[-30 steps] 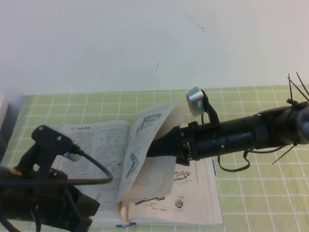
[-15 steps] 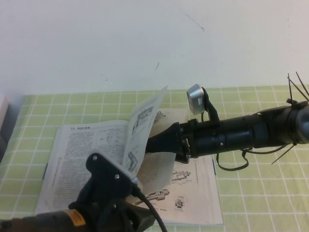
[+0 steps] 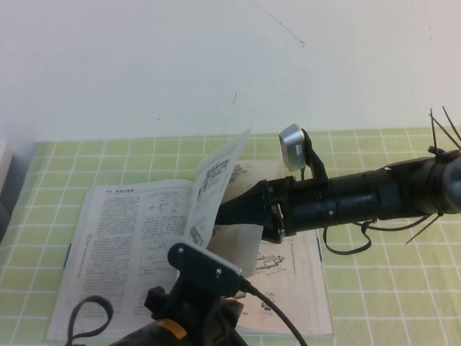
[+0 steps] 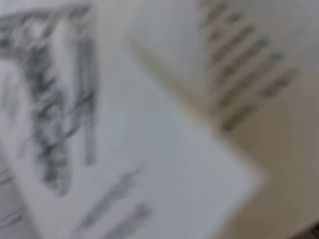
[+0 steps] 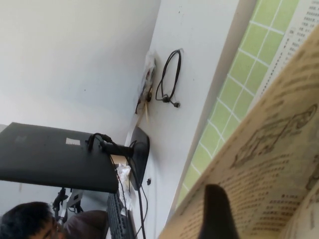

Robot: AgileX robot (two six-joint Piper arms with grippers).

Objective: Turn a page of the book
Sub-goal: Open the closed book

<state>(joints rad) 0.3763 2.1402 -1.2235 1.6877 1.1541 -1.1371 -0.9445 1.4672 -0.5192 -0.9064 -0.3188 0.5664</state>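
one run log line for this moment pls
task: turn page | page: lifted upright over book spine | right gripper: under page from right | left gripper: low at book's near edge

Robot lab or office test bench: green grid mat (image 3: 374, 288) against plain white wall (image 3: 144, 65); right wrist view shows a monitor (image 5: 55, 157), keyboard (image 5: 113, 219), loose cable (image 5: 168, 77) and a seated person (image 5: 27, 221).
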